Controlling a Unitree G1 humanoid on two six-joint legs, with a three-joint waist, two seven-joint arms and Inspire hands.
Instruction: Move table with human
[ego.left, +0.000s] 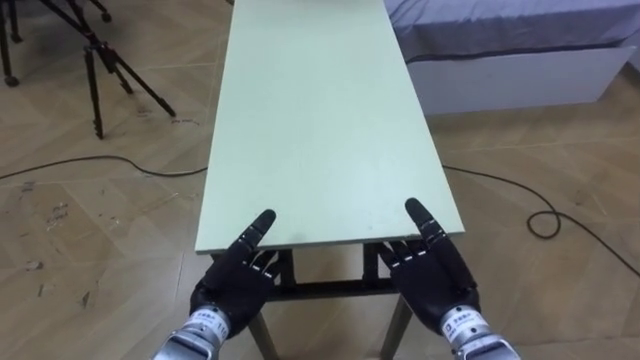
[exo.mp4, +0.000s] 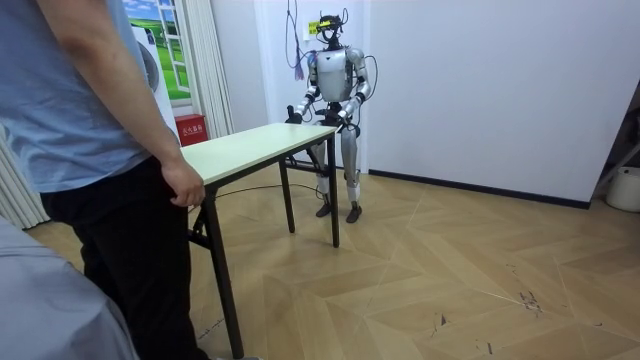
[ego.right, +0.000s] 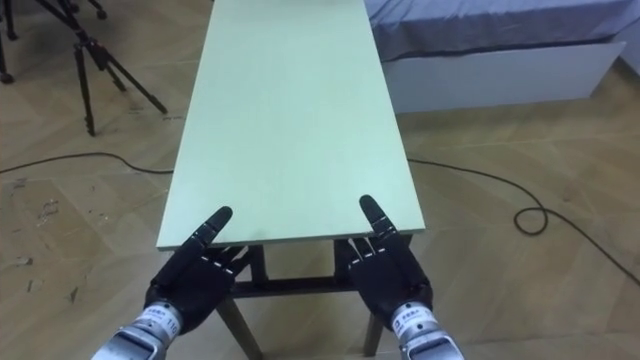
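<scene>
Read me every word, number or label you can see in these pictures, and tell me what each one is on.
No text is legible.
White tag on the left robot hand: print too small to read.
White tag on the right robot hand: likewise too small.
Red box in the room view: any markings too blurred.
Table: no text.

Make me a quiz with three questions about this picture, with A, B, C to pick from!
1. Where does the tripod stand? A on a shelf; B left of the table; C in a box.
2. What colour is the table top? A red; B pale green; C black.
3. What are the left hand and right hand doing? A waving; B hanging down; C held open at the table's end.
Answers: B, it stands by the table's left side; B, the top looks pale green; C, both hands are open, not gripping.
</scene>
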